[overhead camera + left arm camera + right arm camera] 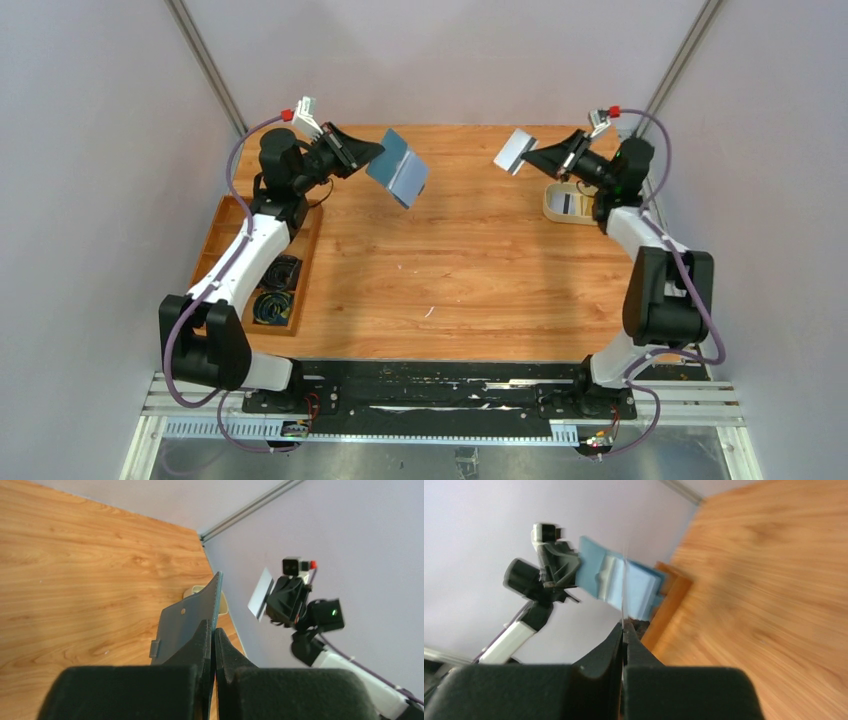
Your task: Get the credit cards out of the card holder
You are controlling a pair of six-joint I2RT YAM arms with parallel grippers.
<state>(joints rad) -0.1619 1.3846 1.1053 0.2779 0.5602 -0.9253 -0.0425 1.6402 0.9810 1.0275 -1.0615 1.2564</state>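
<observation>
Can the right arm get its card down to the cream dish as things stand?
Probably yes: the right gripper, shut on a whitish credit card, hangs close by the cream dish, and nothing visible lies between them.

blue card holder [398, 167], whitish card [514, 150] (wood-grain table [450, 270])

The card holder [398, 168] is held by the left gripper [377, 153], well left of the cream dish [566, 204]; a card [514, 151] is held by the right gripper [528, 157], near that dish.
</observation>
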